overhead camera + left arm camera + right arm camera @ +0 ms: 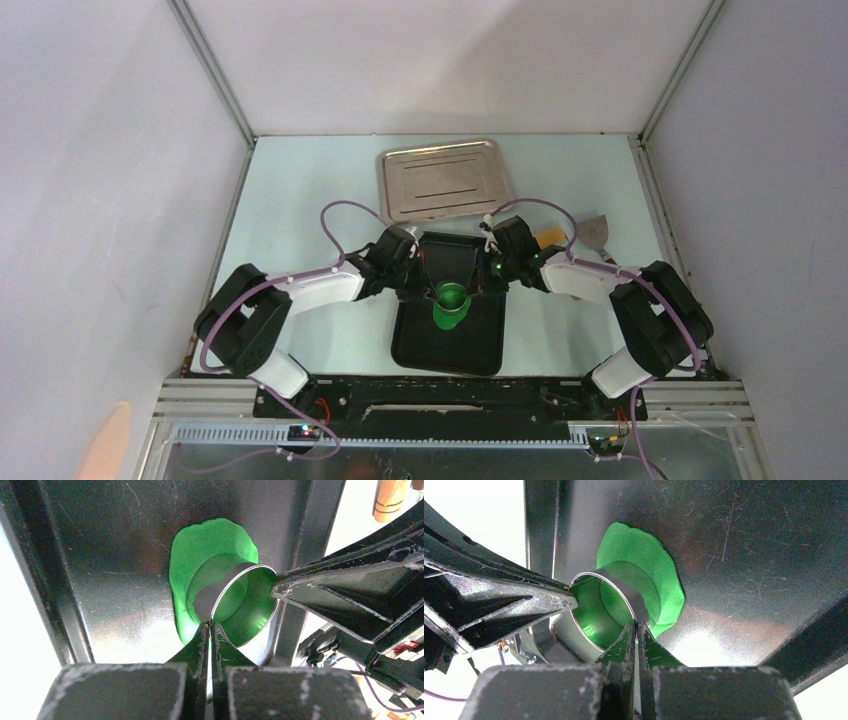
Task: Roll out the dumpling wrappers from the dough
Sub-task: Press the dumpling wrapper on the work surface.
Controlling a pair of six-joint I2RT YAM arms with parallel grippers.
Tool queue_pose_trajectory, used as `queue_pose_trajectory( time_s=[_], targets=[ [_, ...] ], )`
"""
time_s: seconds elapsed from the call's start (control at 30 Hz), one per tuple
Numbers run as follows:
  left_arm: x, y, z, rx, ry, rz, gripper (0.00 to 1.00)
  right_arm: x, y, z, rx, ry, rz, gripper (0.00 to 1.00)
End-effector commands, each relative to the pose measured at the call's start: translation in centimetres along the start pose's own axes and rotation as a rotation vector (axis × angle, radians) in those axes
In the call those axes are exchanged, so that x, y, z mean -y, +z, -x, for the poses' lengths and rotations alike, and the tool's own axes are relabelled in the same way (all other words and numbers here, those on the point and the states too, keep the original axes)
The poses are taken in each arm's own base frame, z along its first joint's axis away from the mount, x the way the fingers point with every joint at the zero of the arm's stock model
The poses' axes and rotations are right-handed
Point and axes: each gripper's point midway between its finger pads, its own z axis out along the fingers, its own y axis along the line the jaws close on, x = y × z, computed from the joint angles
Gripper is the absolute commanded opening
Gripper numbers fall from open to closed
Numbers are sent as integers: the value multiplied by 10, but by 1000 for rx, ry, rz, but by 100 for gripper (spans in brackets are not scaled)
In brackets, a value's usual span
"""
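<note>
Left gripper (209,626): jaws pinched on the thin wall of the round metal cutter (220,594); cutter stands on the dough (210,535), a flattened green sheet lying on the black tray (470,350); right gripper (637,626): jaws pinched on the cutter's opposite wall; steel tray (445,180) behind.

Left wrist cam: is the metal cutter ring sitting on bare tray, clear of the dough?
No, the cutter ring stands on the flattened green dough, which spreads out past it on the black tray.
</note>
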Motion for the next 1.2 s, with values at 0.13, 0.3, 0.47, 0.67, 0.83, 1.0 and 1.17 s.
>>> queue_pose_trajectory(
  time_s=[0.13, 0.3, 0.47, 0.67, 0.83, 1.0, 1.17],
  targets=[
    [-45, 9, -12, -21, -40, 167, 0, 13, 11, 0, -7, -4, -54, 0],
    [-60, 14, -20, -37, -50, 199, 0, 28, 14, -9, -29, 19, -110, 0],
    [-81, 21, -30, -57, -50, 259, 0, 45, 19, -23, -68, 47, -164, 0],
    [-92, 28, -38, -89, -60, 284, 0, 63, 26, -38, -106, 72, -213, 0],
    [-101, 31, -43, -102, -67, 310, 0, 72, 29, -47, -118, 98, -229, 0],
    [-104, 34, -45, -107, -76, 315, 0, 78, 31, -51, -129, 105, -244, 0],
    [-106, 36, -45, -114, -69, 320, 0, 83, 32, -53, -135, 110, -260, 0]
  ],
)
